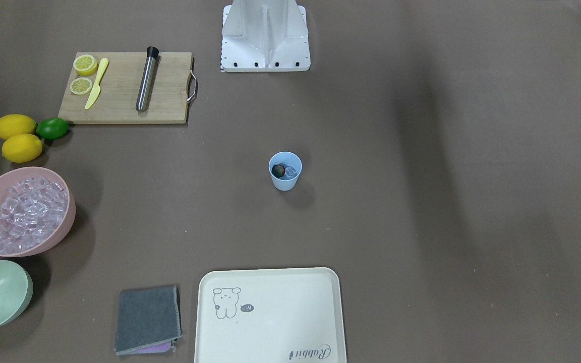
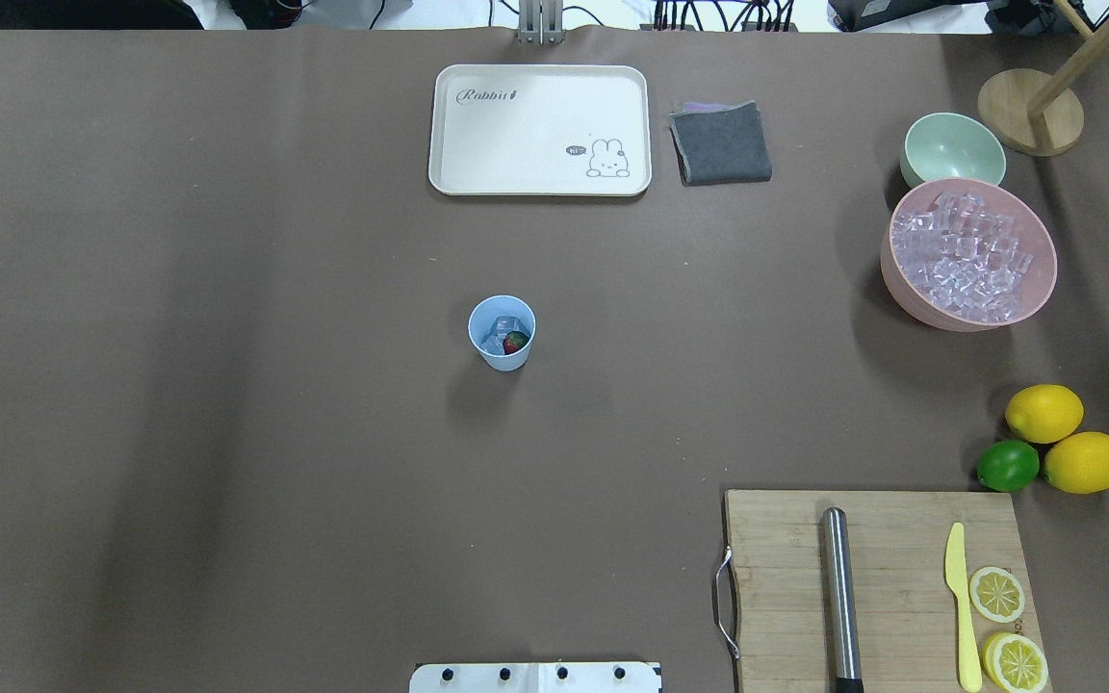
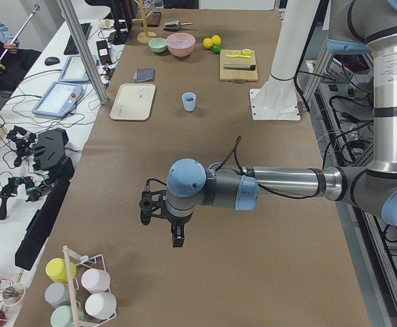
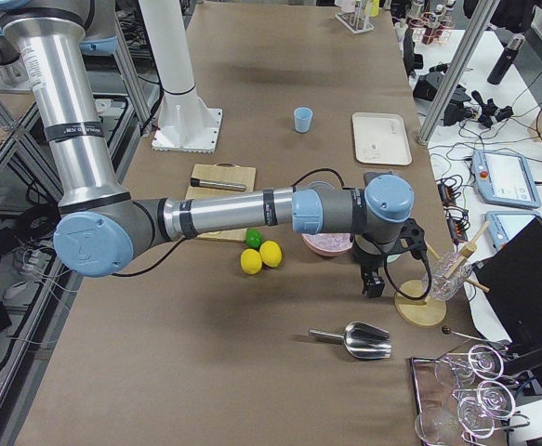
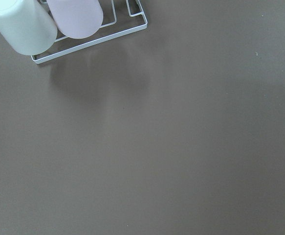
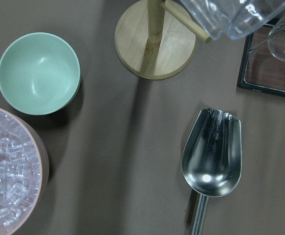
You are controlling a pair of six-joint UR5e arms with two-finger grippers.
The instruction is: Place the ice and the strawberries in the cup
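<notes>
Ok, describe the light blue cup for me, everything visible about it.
The cup is a small, plain, light blue tumbler that looks plastic, tapered toward its base, no handle. It stands upright, mouth up, near the middle of the brown table, between the robot's mount and the cream tray. Inside lie a red strawberry and a few clear ice cubes. Nothing else touches it.

Overhead and front views opposed, sharing cup [image 2: 504,359]

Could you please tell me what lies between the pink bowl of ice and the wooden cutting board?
Two yellow lemons and one green lime lie there, clearest in the overhead view.
</notes>
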